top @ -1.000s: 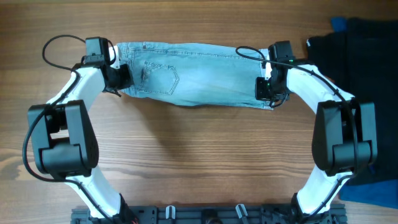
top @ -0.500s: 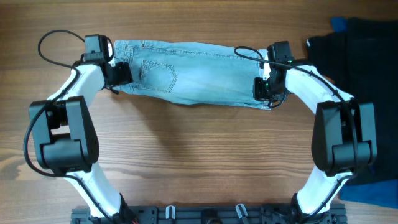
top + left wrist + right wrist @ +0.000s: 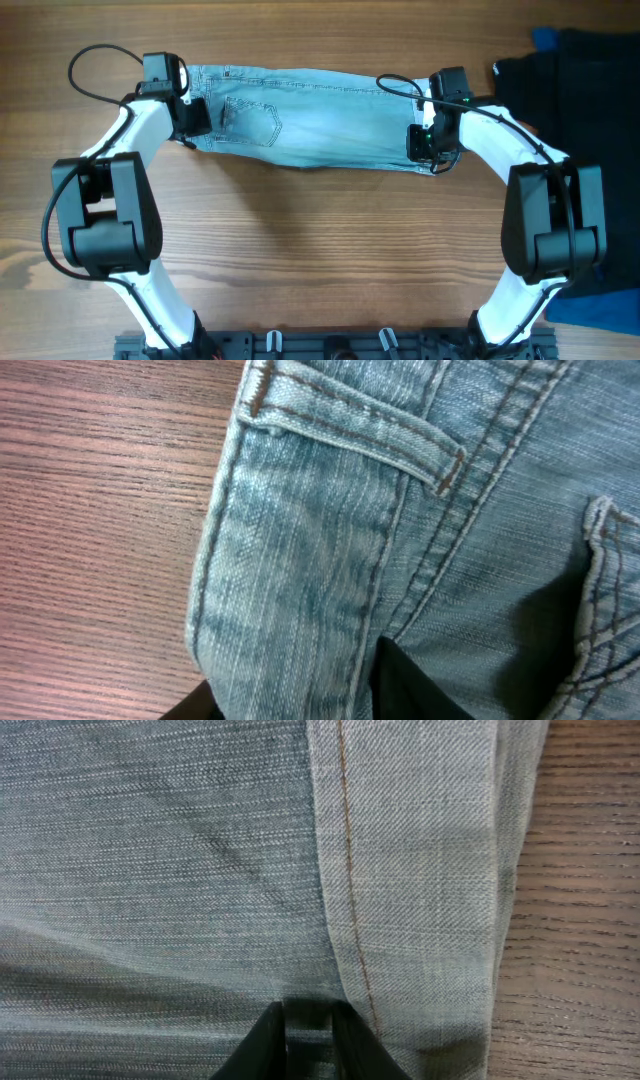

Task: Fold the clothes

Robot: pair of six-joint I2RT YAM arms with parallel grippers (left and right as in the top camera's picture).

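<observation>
Since the shorts (image 3: pixel 310 125) lie as one flat strip at the far side of the worktop (image 3: pixel 320 250), the lengthwise fold is judged done and the crosswise fold is left. The left tool (image 3: pixel 190 117) is partly open on the waistband end, the right tool (image 3: pixel 425 143) narrowly on the hem. Counted: one pair of shorts, two tools, one black garment (image 3: pixel 580 80), one blue cloth (image 3: pixel 545 38).

Bright, even light, soft shadows; wrist views' lower edges seem blurred.

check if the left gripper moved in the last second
Yes: the left gripper has crept slightly away from the base rail, carrying the denim shorts' end along.
</observation>
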